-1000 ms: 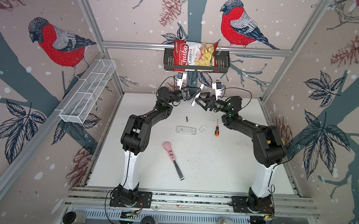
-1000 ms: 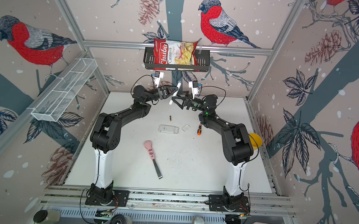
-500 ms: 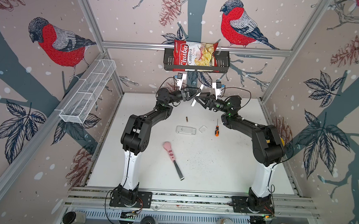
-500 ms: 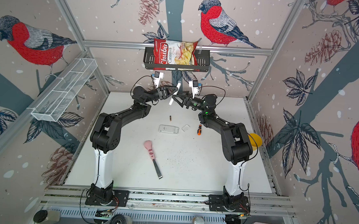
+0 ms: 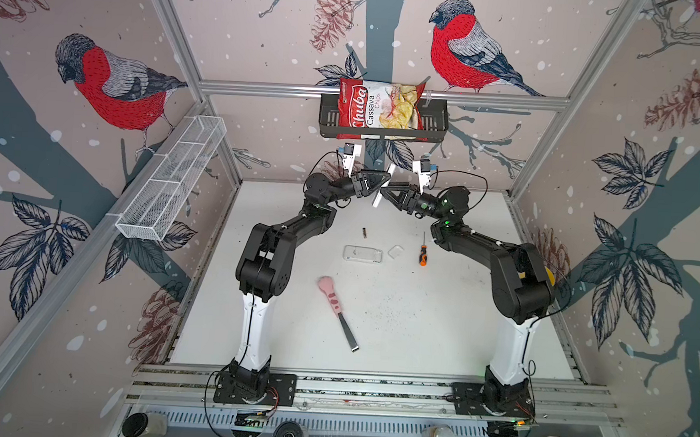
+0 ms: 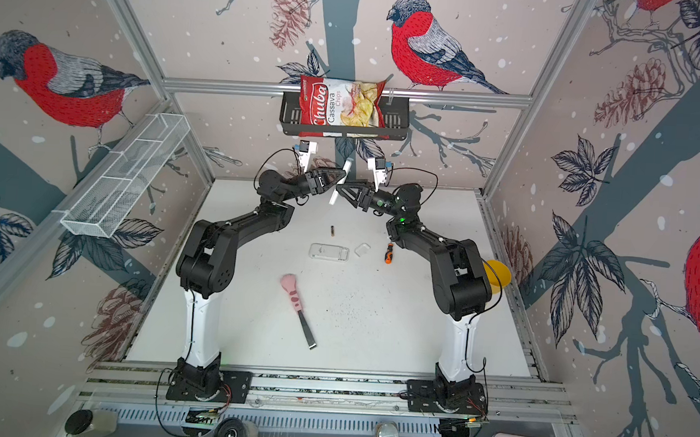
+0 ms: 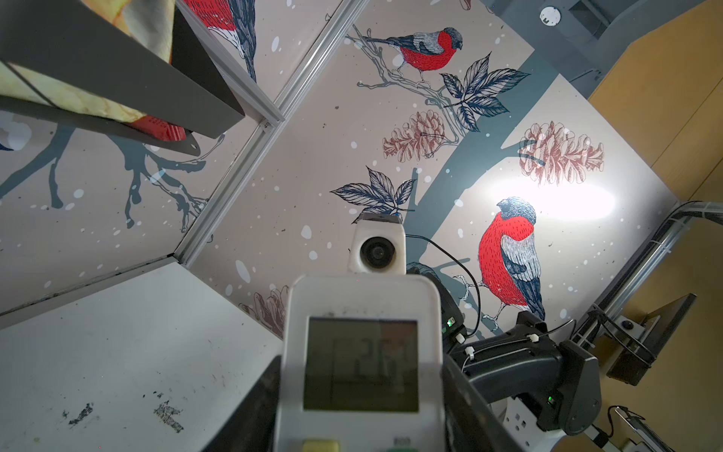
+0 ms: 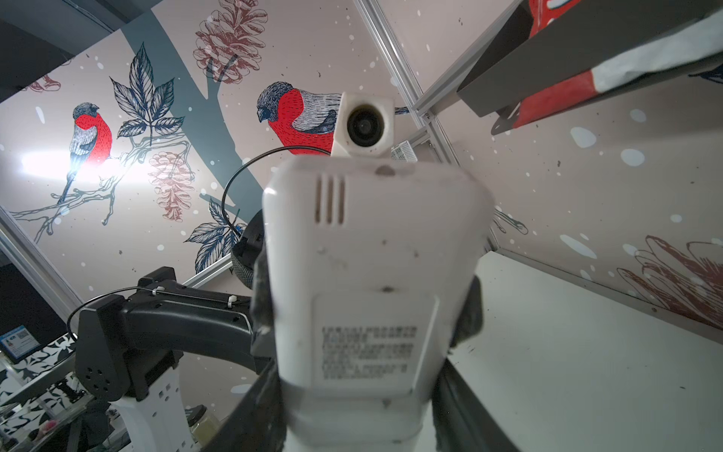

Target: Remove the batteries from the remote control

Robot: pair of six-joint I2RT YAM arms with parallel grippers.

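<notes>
Left claw (image 5: 379, 183), both top views: clamped on remote (image 5: 391, 171) (image 6: 346, 167), held up off the table, upper middle of frame.
Right claw (image 5: 388, 193), both top views: set against the same remote from the right, at its lower half; grip not readable from here.
Battery (image 5: 364, 233) (image 6: 332, 231), both top views: one only, loose on table (image 5: 438, 316), centre of frame, below the claws and well apart from them; just above a clear case (image 5: 362, 254); screwdriver (image 5: 423, 257) off to the right.
Left claw (image 7: 360, 395), left wrist view: half-spread, pressed to both long edges of remote (image 7: 362, 297); screen side showing, bottom middle of frame.
Right claw (image 8: 352, 407), right wrist view: half-spread too, hugging both edges of remote (image 8: 371, 242), so grasping it; back side showing, centre of frame.
Back panel (image 8: 373, 340), right wrist view: printed label, seated flush, apparently shut; no battery visible behind it.
Done, as judged: at most one battery out, the one on the table.
Left, as judged: panel to open, then whatever sits behind it to come out; count inside cannot be told.
</notes>
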